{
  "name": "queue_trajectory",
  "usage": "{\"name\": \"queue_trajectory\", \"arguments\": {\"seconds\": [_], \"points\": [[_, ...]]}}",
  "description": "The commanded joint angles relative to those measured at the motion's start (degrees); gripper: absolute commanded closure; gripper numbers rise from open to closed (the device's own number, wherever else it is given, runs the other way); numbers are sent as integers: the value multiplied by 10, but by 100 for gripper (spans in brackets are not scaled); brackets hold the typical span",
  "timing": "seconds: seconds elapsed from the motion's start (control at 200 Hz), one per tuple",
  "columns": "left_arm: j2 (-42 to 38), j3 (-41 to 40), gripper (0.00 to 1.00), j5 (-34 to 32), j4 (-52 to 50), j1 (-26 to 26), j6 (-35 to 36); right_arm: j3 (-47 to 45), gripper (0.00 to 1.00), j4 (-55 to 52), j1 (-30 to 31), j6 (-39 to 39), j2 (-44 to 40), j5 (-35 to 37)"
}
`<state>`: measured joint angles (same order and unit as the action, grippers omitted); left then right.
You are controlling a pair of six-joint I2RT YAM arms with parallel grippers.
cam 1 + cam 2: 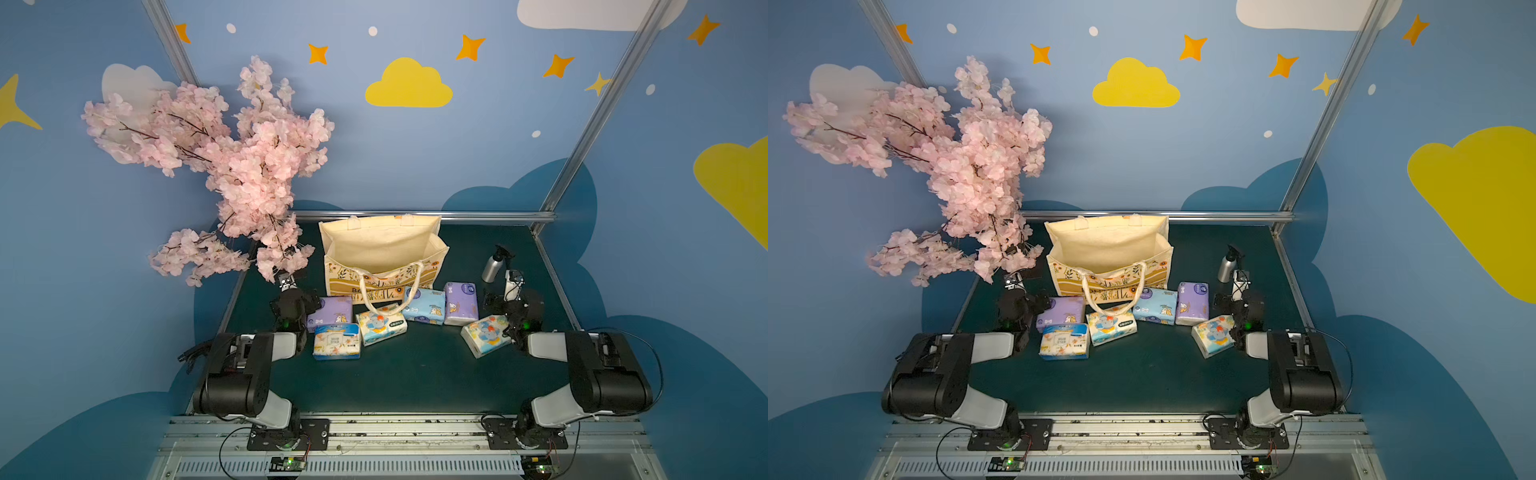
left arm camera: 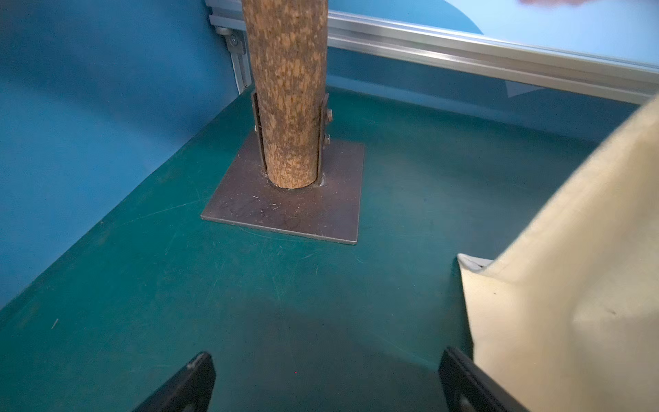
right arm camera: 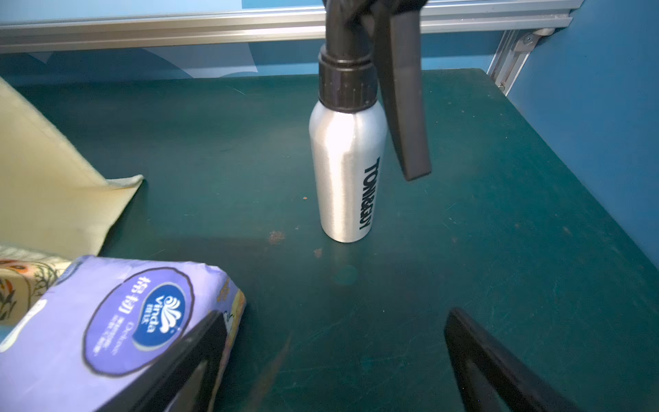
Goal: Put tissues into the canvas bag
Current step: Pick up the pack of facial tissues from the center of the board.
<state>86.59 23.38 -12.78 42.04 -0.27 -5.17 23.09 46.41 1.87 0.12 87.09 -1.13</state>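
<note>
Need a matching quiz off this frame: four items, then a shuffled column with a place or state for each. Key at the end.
Things
1. canvas bag
2. spray bottle
3. light blue tissue pack
4. left gripper

Places or states
A. jaws apart, nothing between them
B. lying just in front of the canvas bag
C. standing upright, silver with a black head
D. standing at the back, mouth open

Pairs: 1-D, 2-C, 3-B, 4-A

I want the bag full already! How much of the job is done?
Nothing done yet: the canvas bag shows no pack inside. Nothing in hand: the left pincer and right pincer are open and empty. Left to do: all six tissues lie on the table.
</note>
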Motion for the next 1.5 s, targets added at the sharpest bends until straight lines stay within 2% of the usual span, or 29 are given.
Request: {"name": "queue_trajectory", "arguments": {"seconds": [0.0, 0.911, 0.961, 1.016, 1.061, 1.101, 1.252, 1.327, 1.497], "points": [[1, 2, 1, -6, 9, 2, -4, 0, 3, -1, 2, -1, 0, 4], [1, 0, 1, -6, 11, 2, -6, -1, 4, 1, -3, 2, -2, -7], [-4, 3, 1, -16, 14, 2, -16, 5, 4, -9, -4, 12, -7, 13], [-36, 38, 1, -13, -80, 3, -15, 23, 4, -62, -7, 20, -34, 17], [-73, 77, 1, -14, -182, 3, -14, 48, 4, -154, -8, 21, -67, 6], [-103, 102, 1, -19, -232, 3, -21, 62, 4, -206, -8, 27, -92, -4], [-242, 114, 1, -65, -349, 3, -89, 66, 4, -299, -5, 72, -186, -42], [-303, 105, 1, -66, -409, 3, -115, 79, 4, -369, -3, 96, -229, -60], [-418, 80, 1, -50, -509, -4, -208, 104, 4, -491, 19, 96, -301, -119]]}}
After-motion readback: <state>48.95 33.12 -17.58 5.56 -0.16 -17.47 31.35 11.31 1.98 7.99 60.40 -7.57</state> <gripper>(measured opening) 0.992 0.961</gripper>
